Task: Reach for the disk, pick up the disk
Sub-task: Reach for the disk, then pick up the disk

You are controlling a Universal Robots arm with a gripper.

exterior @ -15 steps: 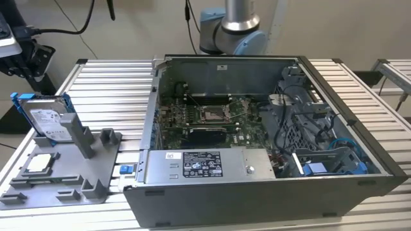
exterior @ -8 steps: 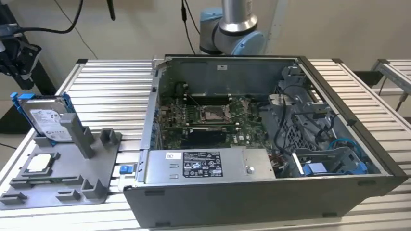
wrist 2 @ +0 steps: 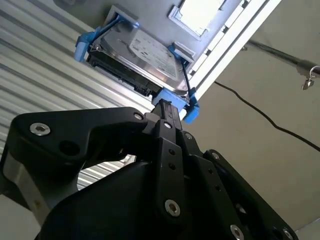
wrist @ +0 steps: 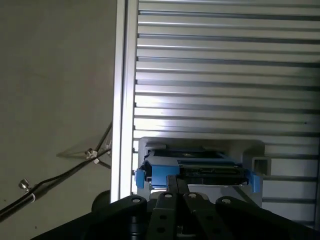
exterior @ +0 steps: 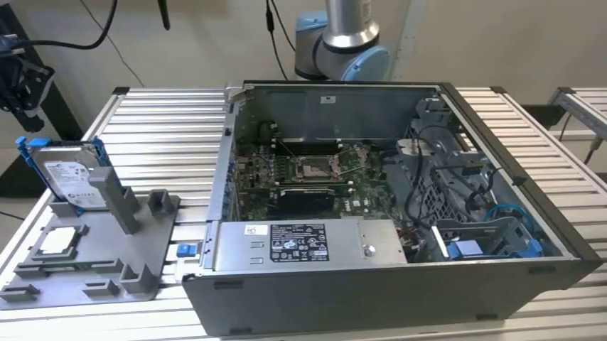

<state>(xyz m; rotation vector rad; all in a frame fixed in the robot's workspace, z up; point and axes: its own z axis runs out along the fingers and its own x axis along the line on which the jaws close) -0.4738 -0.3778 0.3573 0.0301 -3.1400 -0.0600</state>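
You are on the reach step: the gripper (wrist 2: 167,111) hangs just beside the upright disk (wrist 2: 145,55) at the edge of the table (exterior: 161,128), claw closed; grasping demands squaring up.

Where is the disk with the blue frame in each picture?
Exterior view: the disk stands on edge in the grey holder, at the exterior view's left, beside the open computer case.
Second wrist view: the disk lies just beyond the gripper, label face showing.
First wrist view: the disk sits edge-on just beyond the gripper.
Shared landmark: the slatted metal table under the holder.
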